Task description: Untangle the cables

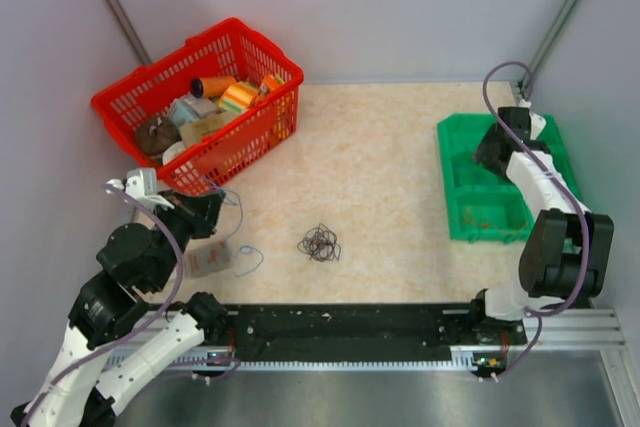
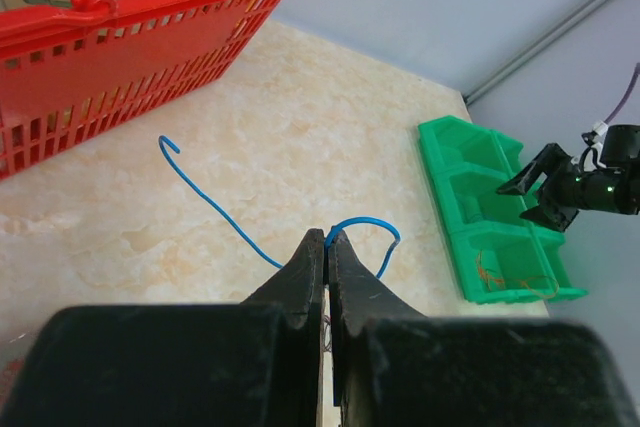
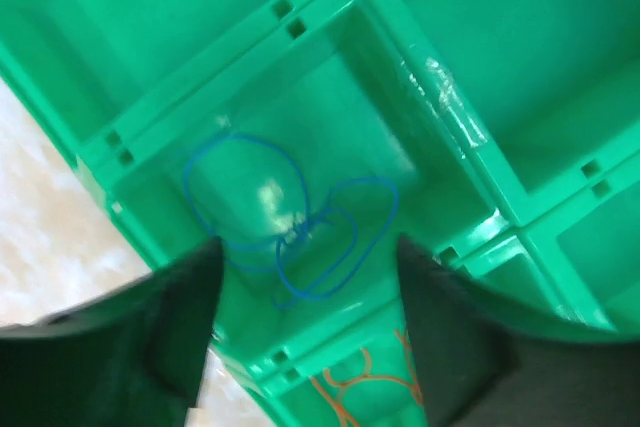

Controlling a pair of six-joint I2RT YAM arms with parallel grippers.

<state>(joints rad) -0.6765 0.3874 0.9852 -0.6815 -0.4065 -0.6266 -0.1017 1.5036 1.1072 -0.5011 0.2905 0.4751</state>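
Blue wire (image 2: 215, 209), pinched between the closed left fingers (image 2: 316, 255), trails toward the basket (image 2: 150, 5); right fingers (image 3: 175, 327) spread wide, apparently empty.

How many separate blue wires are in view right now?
2. One blue wire is pinched in the left gripper, trailing across the table; a coiled blue wire lies in the green bin compartment under the open right gripper. The dark tangle may hide more.
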